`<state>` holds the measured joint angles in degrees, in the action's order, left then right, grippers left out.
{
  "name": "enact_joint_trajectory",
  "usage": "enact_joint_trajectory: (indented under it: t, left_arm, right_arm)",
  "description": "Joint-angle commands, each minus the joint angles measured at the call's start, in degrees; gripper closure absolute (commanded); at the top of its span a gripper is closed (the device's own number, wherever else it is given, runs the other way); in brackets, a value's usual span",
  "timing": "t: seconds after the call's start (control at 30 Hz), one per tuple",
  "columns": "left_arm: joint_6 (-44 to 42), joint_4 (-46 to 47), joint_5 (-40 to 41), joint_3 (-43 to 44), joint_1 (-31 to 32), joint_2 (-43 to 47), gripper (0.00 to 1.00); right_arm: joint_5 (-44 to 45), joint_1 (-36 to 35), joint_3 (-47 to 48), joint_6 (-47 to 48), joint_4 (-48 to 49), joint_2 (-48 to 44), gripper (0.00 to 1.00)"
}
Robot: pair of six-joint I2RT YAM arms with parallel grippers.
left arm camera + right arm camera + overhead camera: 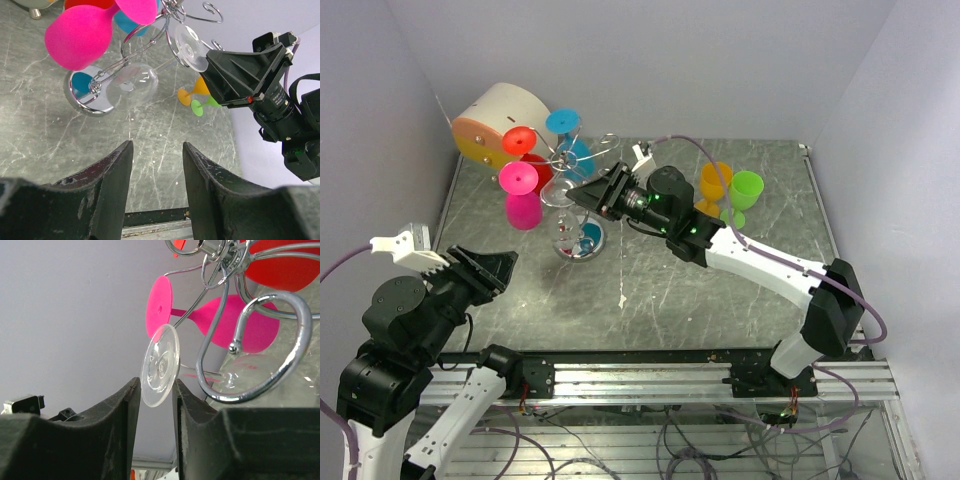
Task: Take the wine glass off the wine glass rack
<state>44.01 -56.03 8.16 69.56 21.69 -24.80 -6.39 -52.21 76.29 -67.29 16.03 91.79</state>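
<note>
The clear wine glass (160, 365) hangs tilted from a curled arm of the silver wire wine glass rack (260, 390), its bowl (135, 85) low beside the rack's chrome base (90, 97). My right gripper (154, 382) is up at the rack (580, 240), and both fingertips touch the rim of the glass's round foot (190, 46). My left gripper (157, 145) is open and holds nothing. It hovers over the table at the near left (505, 262), well short of the rack.
Pink (523, 205), red (525, 150) and blue (570, 135) glasses hang on the same rack. An orange glass (713, 185) and a green one (745, 190) stand at the back right. A beige drum with an orange face (495, 120) sits in the back left corner.
</note>
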Motion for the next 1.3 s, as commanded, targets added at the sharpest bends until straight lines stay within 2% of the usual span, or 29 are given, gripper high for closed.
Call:
enact_joint_trajectory:
  t: [0.0, 0.33, 0.83, 1.27]
  left_arm:
    - [0.1, -0.3, 1.7, 0.4, 0.0, 0.5, 0.45]
    - [0.5, 0.0, 1.5, -0.5, 0.0, 0.7, 0.45]
    - [1.3, 0.4, 0.6, -0.6, 0.0, 0.7, 0.45]
    - [1.9, -0.1, 0.8, -0.5, 0.0, 1.6, 0.45]
  right_arm:
    - [0.8, -0.3, 2.0, 1.4, 1.4, 1.3, 0.75]
    - [-0.1, -0.3, 2.3, 0.7, 1.9, 0.4, 1.0]
    - [-6.8, -0.2, 2.8, -4.5, 3.5, -0.7, 1.0]
    - [-7.1, -0.2, 7.0, -6.7, 4.2, 2.3, 1.0]
